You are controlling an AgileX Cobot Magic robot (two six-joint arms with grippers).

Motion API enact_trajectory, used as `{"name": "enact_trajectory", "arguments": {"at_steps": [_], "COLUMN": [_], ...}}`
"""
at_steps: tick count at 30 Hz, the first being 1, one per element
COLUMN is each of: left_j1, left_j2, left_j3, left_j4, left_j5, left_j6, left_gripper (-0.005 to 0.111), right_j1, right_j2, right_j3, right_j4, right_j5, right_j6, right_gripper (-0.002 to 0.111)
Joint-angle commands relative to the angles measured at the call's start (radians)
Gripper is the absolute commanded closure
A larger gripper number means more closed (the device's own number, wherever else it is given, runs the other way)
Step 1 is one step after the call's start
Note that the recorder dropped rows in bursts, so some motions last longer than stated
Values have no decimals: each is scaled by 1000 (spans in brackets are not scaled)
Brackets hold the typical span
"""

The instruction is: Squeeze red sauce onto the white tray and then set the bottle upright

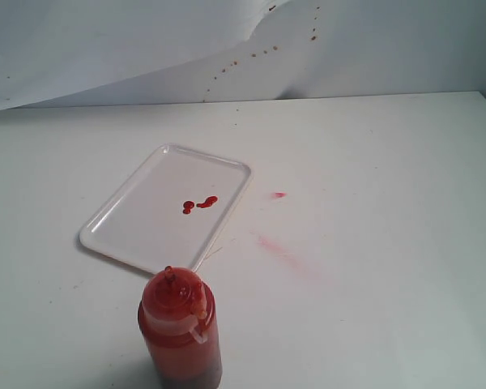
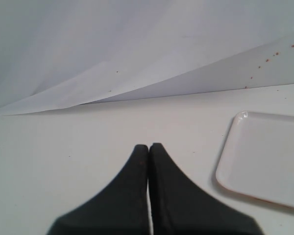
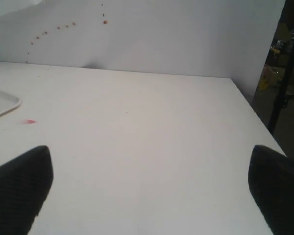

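The white tray [image 1: 146, 219] lies on the table left of centre, with small glossy blobs of red sauce [image 1: 199, 203] on its middle. The red squeeze bottle [image 1: 180, 331] stands upright at the front edge of the exterior view, just in front of the tray, with its tethered cap hanging at the side. Neither gripper shows in the exterior view. In the left wrist view my left gripper [image 2: 149, 146] is shut with nothing in it, and the tray [image 2: 250, 161] lies off to one side. My right gripper [image 3: 149, 188] is wide open over bare table; a tray corner [image 3: 2, 105] shows.
A faint pink smear [image 1: 279, 253] and a small red spot [image 1: 279, 195] mark the table right of the tray. Brownish specks [image 1: 251, 55] dot the creased white backdrop. The table's right edge [image 3: 257, 115] drops off to a dark area with a stand.
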Motion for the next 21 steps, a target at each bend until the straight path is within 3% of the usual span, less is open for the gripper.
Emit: {"name": "enact_trajectory", "arguments": {"at_steps": [1,21], "left_j1": [4,4], "left_j2": [-4,-4], "left_j3": [4,4], "left_j4": [3,3], "left_j5": [-7,-7], "left_j6": [5,5], "left_gripper": [107,107], "right_j1": [-7,-32], "right_j2": [-6,-6], "right_j3": [3,3], "right_j4": [-2,2], "right_j5": [2,2], "right_j6": [-7,-2], "right_gripper": [3,3]}}
